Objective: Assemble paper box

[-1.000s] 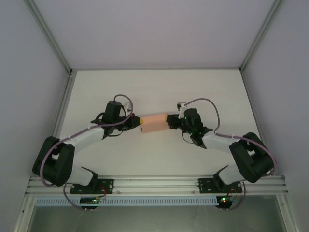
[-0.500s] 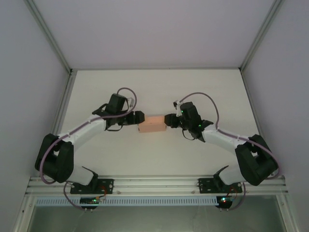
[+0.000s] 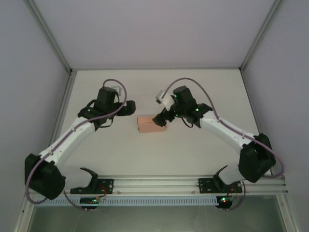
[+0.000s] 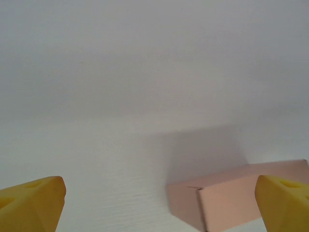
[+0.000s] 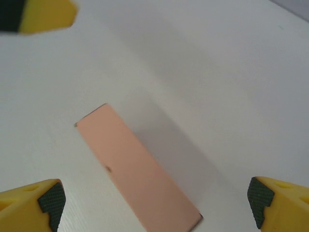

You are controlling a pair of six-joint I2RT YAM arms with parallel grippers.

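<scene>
**Paper box: one, folded up**

Paper box [image 3: 151,125]: thin salmon-pink card, plain and unmarked. Folded into a small oblong block with flat faces and sharp creased edges, the top face shut. Lies level on the white table [image 3: 193,150] at the centre of the top view, long side running left to right.

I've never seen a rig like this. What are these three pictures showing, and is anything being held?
Two robot arms are bolted at the near edge of a white table. The overhead picture shows both: the left gripper is apart from a salmon-pink paper box, and the right gripper is at its right end. The other two pictures come from a camera on each wrist; the yellow wedges are that gripper's fingers. Both grippers are open, so the box lies unheld.
</scene>
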